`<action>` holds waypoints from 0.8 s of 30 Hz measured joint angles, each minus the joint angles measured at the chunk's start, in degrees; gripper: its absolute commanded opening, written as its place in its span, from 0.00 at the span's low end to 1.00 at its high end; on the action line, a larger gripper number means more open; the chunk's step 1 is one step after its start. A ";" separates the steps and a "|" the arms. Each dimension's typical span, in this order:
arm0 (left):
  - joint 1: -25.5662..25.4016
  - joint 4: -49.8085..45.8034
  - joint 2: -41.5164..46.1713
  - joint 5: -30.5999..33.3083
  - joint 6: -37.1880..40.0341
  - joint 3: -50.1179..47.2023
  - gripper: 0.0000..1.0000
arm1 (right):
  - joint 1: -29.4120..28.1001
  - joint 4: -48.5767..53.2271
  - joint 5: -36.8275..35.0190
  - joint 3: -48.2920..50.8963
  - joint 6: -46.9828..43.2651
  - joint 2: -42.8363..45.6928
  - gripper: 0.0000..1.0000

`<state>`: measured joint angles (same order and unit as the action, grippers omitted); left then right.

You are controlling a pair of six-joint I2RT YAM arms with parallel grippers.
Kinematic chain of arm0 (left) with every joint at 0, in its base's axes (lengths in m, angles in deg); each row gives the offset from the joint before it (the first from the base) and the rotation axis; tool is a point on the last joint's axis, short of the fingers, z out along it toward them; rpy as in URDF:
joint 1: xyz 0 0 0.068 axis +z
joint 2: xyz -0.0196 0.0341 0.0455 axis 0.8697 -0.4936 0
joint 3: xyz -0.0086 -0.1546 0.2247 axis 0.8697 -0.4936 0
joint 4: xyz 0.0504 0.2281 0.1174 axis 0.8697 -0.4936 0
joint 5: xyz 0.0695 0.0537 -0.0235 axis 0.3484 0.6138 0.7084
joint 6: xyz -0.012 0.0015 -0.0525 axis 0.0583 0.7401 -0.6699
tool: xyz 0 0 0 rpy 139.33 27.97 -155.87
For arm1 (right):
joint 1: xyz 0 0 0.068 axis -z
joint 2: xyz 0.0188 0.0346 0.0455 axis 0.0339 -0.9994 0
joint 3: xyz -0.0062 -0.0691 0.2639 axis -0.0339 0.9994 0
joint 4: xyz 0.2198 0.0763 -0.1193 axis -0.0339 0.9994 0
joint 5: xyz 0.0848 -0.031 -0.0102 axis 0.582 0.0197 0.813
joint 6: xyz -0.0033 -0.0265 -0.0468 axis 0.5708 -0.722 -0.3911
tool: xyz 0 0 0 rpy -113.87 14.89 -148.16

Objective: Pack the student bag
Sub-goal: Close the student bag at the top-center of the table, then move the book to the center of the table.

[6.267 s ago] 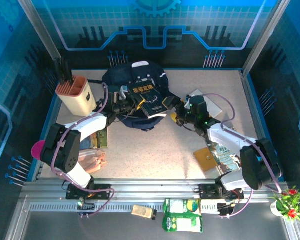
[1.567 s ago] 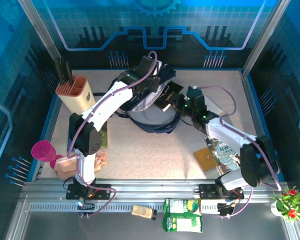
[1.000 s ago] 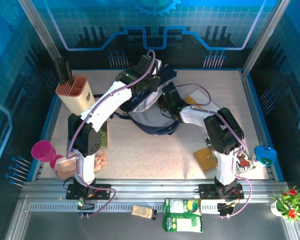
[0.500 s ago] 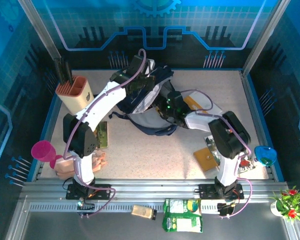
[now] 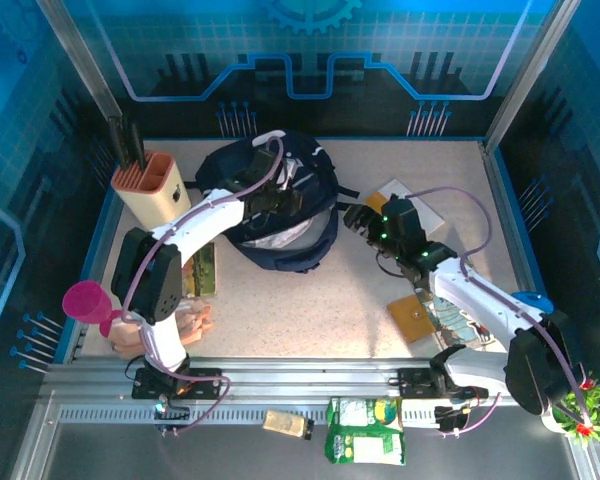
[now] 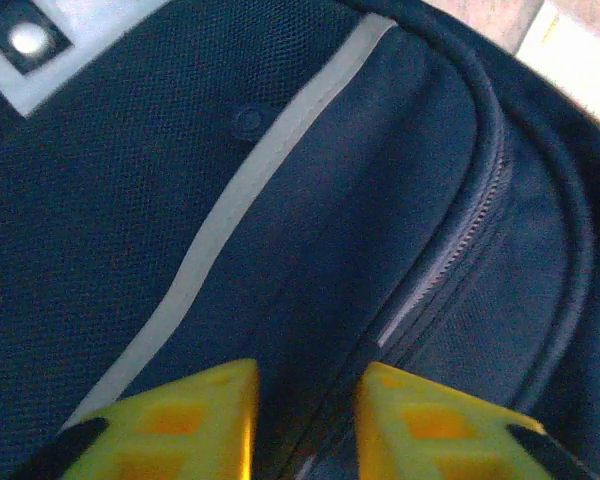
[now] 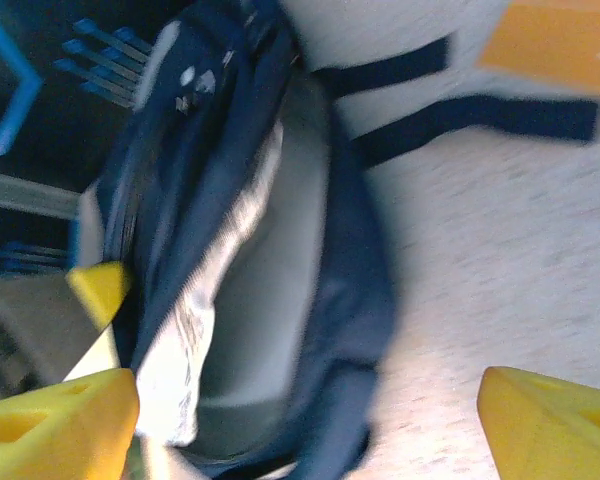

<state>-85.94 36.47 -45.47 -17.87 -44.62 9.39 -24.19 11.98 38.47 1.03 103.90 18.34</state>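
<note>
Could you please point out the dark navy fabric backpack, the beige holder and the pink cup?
dark navy fabric backpack (image 5: 225, 165): top external view, left panel.
beige holder (image 5: 156, 206): top external view, front wall.
pink cup (image 5: 83, 298): top external view, its round mouth.

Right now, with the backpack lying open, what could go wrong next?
The left gripper sits right against the backpack fabric by its zipper; lifting could snag it. The black straps lie on the table near the open right gripper, which may catch them reaching in.

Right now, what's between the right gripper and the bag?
The bag's black straps lie between the right gripper and the bag, in the top view.
</note>
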 measured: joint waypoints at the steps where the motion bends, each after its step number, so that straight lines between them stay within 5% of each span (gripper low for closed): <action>1: 0.15 0.37 0.44 -0.76 -0.76 -1.14 0.57 | 1.73 1.57 -0.35 -0.48 -1.64 -0.24 0.91; 4: 0.63 1.29 2.58 -3.26 -2.97 -4.11 0.74 | 7.96 4.55 0.13 -2.49 -6.03 -2.47 0.95; 13: 0.76 5.11 12.09 -6.38 -6.36 -10.69 0.99 | 19.91 11.10 4.46 -16.04 -16.24 -20.90 1.00; 24: 0.96 6.45 14.27 -7.52 -6.40 -12.46 0.99 | 20.94 18.69 7.17 -32.30 -22.38 -39.45 1.00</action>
<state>-84.98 42.92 -31.20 -25.39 -51.03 -3.07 -3.25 30.67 45.64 -31.28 81.51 -21.11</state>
